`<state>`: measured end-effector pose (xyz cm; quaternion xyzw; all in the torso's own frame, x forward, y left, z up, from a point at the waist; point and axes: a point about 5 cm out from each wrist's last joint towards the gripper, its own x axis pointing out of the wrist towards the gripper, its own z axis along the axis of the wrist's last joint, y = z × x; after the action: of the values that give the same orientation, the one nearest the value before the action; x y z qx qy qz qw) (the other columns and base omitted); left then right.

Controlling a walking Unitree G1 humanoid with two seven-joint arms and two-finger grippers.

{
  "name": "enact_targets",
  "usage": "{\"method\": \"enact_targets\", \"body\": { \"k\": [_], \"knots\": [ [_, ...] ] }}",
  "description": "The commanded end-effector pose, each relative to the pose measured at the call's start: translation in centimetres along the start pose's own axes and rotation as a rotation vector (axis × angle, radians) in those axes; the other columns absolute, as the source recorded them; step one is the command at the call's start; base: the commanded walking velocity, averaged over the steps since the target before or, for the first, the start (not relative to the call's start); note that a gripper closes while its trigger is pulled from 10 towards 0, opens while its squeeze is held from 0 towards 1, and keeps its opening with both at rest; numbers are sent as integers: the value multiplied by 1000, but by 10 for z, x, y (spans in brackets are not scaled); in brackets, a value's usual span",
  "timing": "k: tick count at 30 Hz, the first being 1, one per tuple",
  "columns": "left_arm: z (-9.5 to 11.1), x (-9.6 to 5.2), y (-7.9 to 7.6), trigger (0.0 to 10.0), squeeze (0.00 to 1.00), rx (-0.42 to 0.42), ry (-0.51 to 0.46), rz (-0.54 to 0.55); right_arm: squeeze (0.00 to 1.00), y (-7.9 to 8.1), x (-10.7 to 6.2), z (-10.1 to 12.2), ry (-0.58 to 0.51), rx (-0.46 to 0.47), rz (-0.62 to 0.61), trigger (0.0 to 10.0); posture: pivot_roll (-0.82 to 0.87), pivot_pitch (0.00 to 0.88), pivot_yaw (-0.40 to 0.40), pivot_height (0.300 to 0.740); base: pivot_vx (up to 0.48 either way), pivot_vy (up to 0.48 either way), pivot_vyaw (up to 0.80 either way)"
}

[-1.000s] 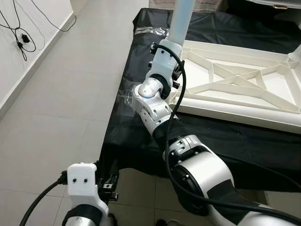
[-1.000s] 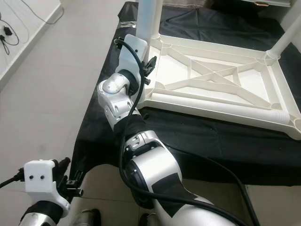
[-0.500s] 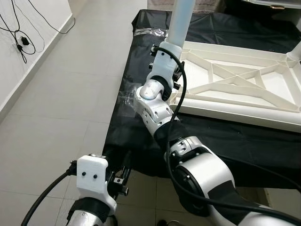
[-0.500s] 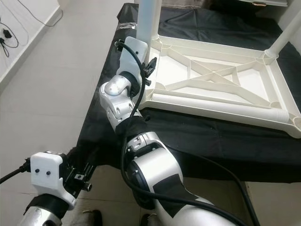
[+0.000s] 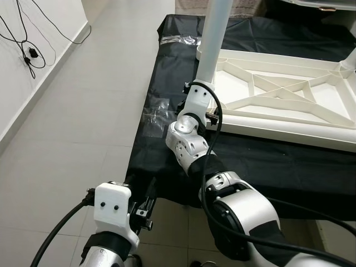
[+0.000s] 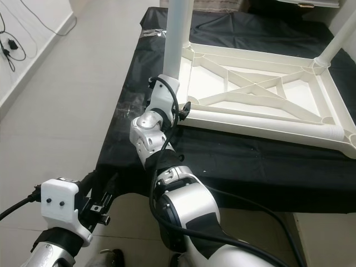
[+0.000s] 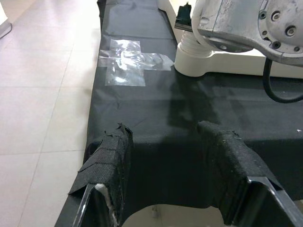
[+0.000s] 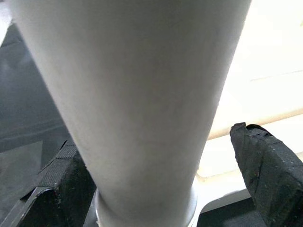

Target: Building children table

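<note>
your white tabletop lies upside down on the black cloth that covers the workbench, ribs facing up, filling the 1 to 3 o'clock part of the head views. one leg stands upright in the corner socket at 12 o'clock, and a second leg rises at the far corner near 2 o'clock.

your right gripper sits at the base of the near leg. in the right wrist view its two padded fingers stand apart, one on each side of the leg, with a gap showing on one side, so it is spread around the leg rather than clamped on it. the right arm reaches over the cloth along the tabletop's near edge.

your left gripper hangs low at 7 o'clock, just off the near edge of the bench, fingers apart and holding nothing. in the left wrist view the cloth edge lies right in front of them, with a patch of clear tape further along the cloth, beside the leg socket.

from 9 to 11 o'clock you have bare tiled floor reaching to the wall, where cables hang. the strip of cloth between the tabletop and the bench's left edge is narrow.
</note>
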<state>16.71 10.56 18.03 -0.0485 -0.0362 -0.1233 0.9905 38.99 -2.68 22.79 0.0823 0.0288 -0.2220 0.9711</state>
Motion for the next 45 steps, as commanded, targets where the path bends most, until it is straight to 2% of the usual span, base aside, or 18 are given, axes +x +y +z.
{"method": "enact_targets", "body": {
  "k": [1, 4, 5, 8, 10, 12, 13, 14, 18, 22, 27, 31, 33, 36, 37, 38, 43, 45],
  "knots": [
    [-7, -1, 2, 10000, 0, 19, 31, 11, 1000, 3, -3, -1, 9, 22, 21, 10000, 104, 189, -41, 740, 0, 0, 0],
    [-9, 0, 3, 10000, 0, 24, 35, 13, 1000, 3, -3, 1, -1, 34, 36, 10000, 103, 183, -44, 740, 0, 0, 0],
    [-9, 0, 4, 10000, 0, 23, 36, 15, 0, 4, -3, 3, -1, 53, 82, 10000, 103, 183, -44, 740, 0, 0, 0],
    [-10, 0, 4, 10000, 0, 21, 36, 17, 0, 5, -3, 4, 0, 67, 114, 10000, 103, 183, -44, 740, 0, 0, 0],
    [-12, 0, 7, 10000, 0, 27, 43, 26, 0, -3, 0, 2, -25, 61, 238, 10000, 91, 168, -42, 740, 0, 0, 0],
    [-12, 0, 7, 10000, 0, 27, 43, 26, 0, -3, 0, 2, -25, 61, 238, 10000, 91, 168, -42, 740, 0, 0, 0],
    [-13, 0, 9, 10000, 0, 30, 45, 31, 0, -12, 3, -3, -28, 40, 279, 10000, 88, 159, -42, 740, 0, 0, 0],
    [-13, 0, 9, 10000, 0, 30, 45, 31, 0, -12, 3, -3, -28, 40, 279, 10000, 88, 159, -42, 740, 0, 0, 0],
    [-17, 1, 13, 10000, 0, 37, 47, 34, 0, -40, 5, -23, -19, -67, 359, 10000, 83, 150, -36, 740, 0, 0, 0],
    [-17, 2, 14, 10000, 0, 41, 46, 34, 0, -45, 3, -25, -35, -103, 384, 10000, 83, 150, -36, 740, 0, 0, 0],
    [-20, 5, 19, 10000, 0, 52, 46, 36, 0, -53, -18, -41, 32, -47, 654, 10000, 75, 131, -28, 740, 0, 0, 0],
    [-21, 5, 22, 10000, 0, 58, 50, 50, 0, -63, -23, -44, 17, -72, 722, 10000, 74, 127, -30, 740, 0, 0, 0],
    [-22, 5, 27, 10000, 0, 54, 50, 87, 0, -82, -23, -46, -19, -105, 754, 10000, 70, 121, -30, 740, 0, 0, 0],
    [-21, 5, 31, 10000, 0, 47, 48, 118, 0, -89, -22, -47, -37, -124, 760, 10000, 70, 118, -32, 740, 0, 0, 0],
    [-20, 6, 43, 10000, 0, 76, 47, 207, 0, -110, -10, -49, -66, -171, 688, 10000, 69, 105, -31, 740, 0, 0, 0],
    [-20, 6, 48, 10000, 0, 91, 44, 238, 0, -119, -4, -50, -67, -184, 652, 10000, 69, 105, -31, 740, 0, 0, 0],
    [-14, 6, 65, 10000, 0, 130, 27, 357, 0, -138, 12, -49, -79, -199, 537, 10000, 69, 97, -29, 740, 0, 0, -588],
    [-8, 5, 81, 10000, 0, 145, 1, 456, 0, -146, 22, -46, -91, -196, 470, 10000, 73, 84, -26, 740, 0, 0, -788]
  ]
}}
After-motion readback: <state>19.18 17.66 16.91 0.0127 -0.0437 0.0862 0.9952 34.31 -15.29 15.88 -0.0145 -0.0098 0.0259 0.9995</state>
